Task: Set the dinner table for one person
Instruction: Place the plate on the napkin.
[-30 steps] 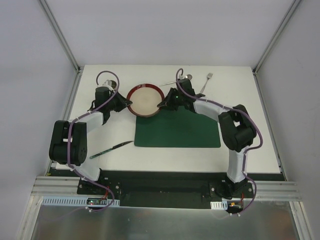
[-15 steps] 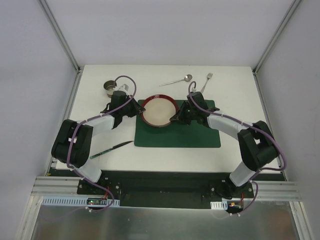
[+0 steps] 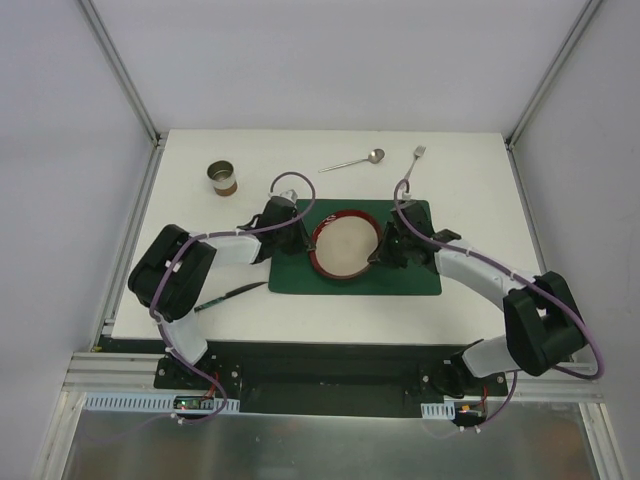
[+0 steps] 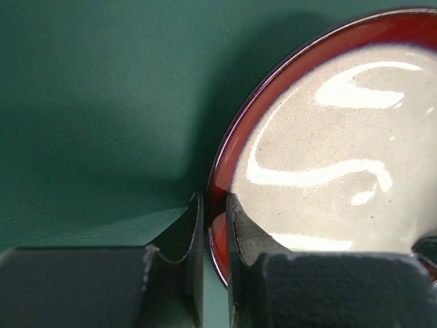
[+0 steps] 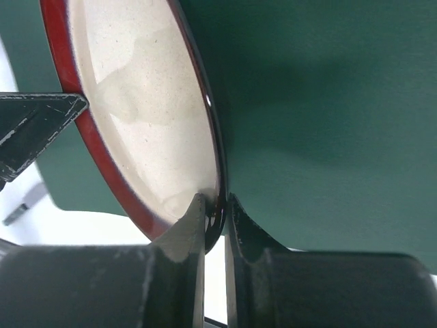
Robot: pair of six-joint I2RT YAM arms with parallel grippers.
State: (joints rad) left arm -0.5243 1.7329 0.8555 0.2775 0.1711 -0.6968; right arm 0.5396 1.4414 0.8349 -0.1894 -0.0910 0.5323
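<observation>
Pinching opposite edges of a red-rimmed plate (image 3: 345, 248), the left gripper (image 4: 215, 205) and right gripper (image 5: 217, 205), jaws nearly closed on its rim, hold it over the green placemat (image 3: 405, 278) on the dinner table (image 3: 480, 200); uneven release could likely tilt or drop it.

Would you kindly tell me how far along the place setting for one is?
Done: the dark green rectangular placemat lies on the white tabletop. In hand: the left gripper and right gripper each clamp the rim of the round red-rimmed plate above the mat. Left: releasing the plate, then placing the silver fork, silver spoon, green-handled knife and small metal cup, lying off the mat.
</observation>
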